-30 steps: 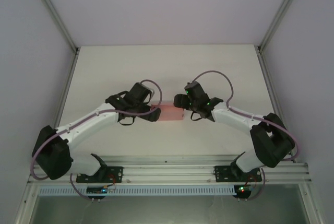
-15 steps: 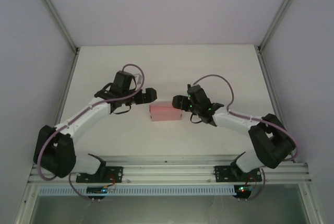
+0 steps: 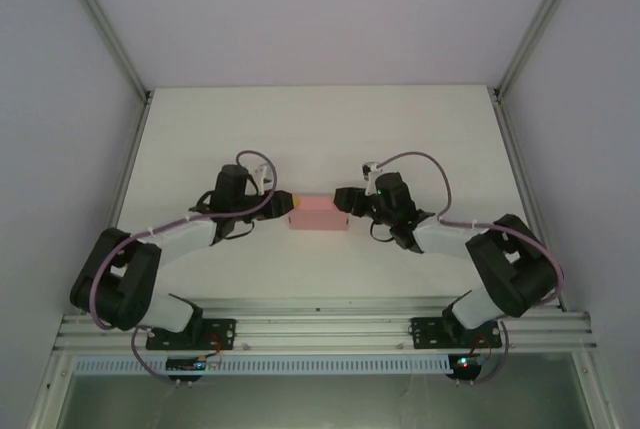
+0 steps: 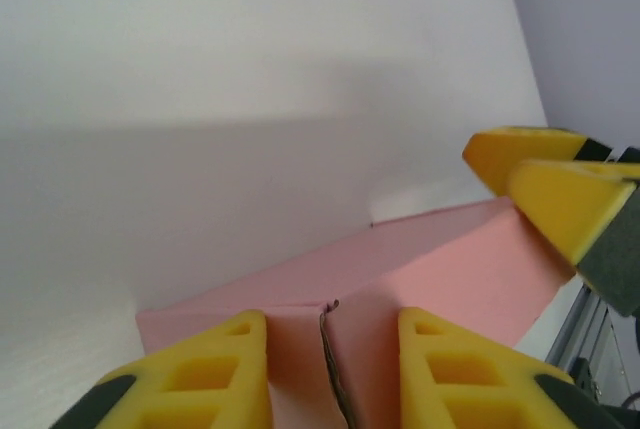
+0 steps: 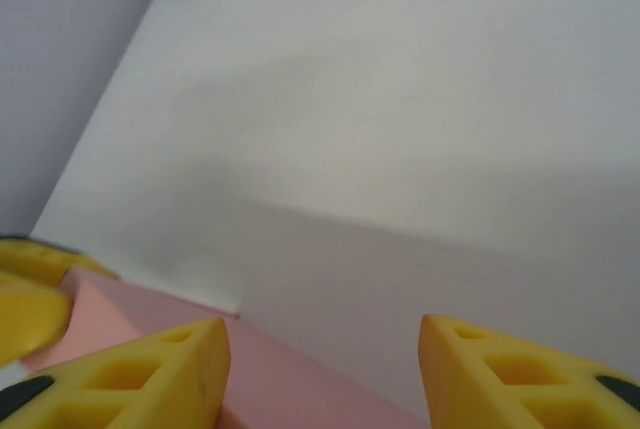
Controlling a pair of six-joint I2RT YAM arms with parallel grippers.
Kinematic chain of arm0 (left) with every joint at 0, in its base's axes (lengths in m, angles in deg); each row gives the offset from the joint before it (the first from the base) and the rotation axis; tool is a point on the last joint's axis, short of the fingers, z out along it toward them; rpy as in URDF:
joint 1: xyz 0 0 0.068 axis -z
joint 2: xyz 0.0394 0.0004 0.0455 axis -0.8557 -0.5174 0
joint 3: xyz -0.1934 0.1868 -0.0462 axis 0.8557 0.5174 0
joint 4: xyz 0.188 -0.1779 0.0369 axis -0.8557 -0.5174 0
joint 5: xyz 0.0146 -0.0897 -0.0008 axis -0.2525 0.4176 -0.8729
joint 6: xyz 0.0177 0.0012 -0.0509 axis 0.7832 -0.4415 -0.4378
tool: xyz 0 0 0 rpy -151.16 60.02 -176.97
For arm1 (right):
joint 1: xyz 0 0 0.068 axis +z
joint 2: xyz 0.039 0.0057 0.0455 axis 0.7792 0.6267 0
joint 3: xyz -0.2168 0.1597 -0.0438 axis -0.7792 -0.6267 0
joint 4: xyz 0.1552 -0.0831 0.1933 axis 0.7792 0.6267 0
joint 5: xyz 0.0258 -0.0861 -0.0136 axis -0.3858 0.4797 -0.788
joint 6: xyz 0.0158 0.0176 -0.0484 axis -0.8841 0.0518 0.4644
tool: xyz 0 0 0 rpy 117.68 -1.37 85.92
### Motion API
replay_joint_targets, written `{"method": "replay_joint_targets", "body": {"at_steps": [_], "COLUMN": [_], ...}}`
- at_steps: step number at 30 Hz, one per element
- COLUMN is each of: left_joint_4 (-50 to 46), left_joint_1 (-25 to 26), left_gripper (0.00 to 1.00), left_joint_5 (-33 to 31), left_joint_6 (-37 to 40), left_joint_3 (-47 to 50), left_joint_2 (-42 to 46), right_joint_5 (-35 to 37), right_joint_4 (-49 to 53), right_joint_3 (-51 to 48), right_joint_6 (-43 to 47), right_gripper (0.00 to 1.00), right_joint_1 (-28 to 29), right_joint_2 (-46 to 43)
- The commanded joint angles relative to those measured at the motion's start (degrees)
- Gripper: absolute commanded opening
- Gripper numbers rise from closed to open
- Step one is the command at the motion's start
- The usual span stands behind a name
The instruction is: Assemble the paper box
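The paper box is a small pink rectangular box lying on the white table between my two arms. My left gripper is at its left end. In the left wrist view the left gripper stands open, its yellow fingers in front of the paper box, either side of the seam between two end flaps. My right gripper is at the right end. In the right wrist view the right gripper is half open, the paper box low between its fingers.
Grey walls and metal frame posts enclose the table on three sides. An aluminium rail with both arm bases runs along the near edge. Bare table lies behind and beside the box.
My left gripper has lifted off the box, swung back and come down against its left end. The right gripper has dropped lower at the right end. The box looks about the same.
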Motion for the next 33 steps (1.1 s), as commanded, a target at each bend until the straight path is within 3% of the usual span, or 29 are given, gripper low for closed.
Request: {"method": "replay_joint_targets", "body": {"at_steps": [1, 3, 5, 7, 12, 16, 19, 25, 29, 30, 33], "left_joint_4": [0.0, 1.9, 4.1, 6.0, 10.7, 12.0, 11.5, 6.4, 0.4, -1.2, -5.0], "left_joint_1": [0.8, 1.0, 1.0, 1.0, 1.3, 1.3, 1.3, 1.5, 1.7, 1.7, 1.7], "left_gripper": [0.23, 0.19, 0.07, 0.00, 0.00, 0.00, 0.00, 0.00, 0.11, 0.19, 0.24], "left_joint_5": [0.7, 1.4, 1.0, 0.2, -1.8, -1.8, -2.5, -3.4, -4.7, -5.7, -6.3], "left_joint_6": [4.8, 6.3, 7.7, 8.5, 9.6, 9.5, 9.9, 9.2, 11.5, 11.9, 12.7], "left_joint_3": [4.9, 5.7, 6.6, 7.5, 10.0, 10.5, 10.3, 7.2, 3.5, 2.4, -0.7], "left_joint_2": [-5.8, -7.4, -8.8, -9.5, -10.2, -11.1, -11.1, -9.3, -8.1, -7.9, -7.4], "right_joint_5": [-2.8, -3.7, -3.9, -4.1, -4.6, -3.8, -6.1, -8.3, -13.4, -14.7, -17.7], "right_joint_4": [-0.9, -6.5, -13.5, -18.0, -23.6, -35.7, -44.0, -43.0, -37.6, -35.4, -28.7], "right_joint_3": [-7.3, -9.1, -11.4, -12.8, -14.7, -18.1, -19.0, -18.0, -15.8, -14.9, -12.2], "right_joint_6": [7.1, 8.5, 9.0, 9.0, 11.0, 14.8, 13.5, 9.9, 5.1, 3.5, 0.3], "right_gripper": [0.51, 0.41, 0.30, 0.27, 0.18, 0.14, 0.14, 0.16, 0.23, 0.24, 0.32], "right_joint_1": [-0.5, -0.9, -1.4, -2.1, -2.7, -2.8, -4.1, -5.6, -8.7, -9.7, -11.4], "right_joint_2": [7.6, 9.9, 12.0, 13.5, 16.1, 20.9, 25.4, 23.2, 19.7, 18.8, 15.3]}}
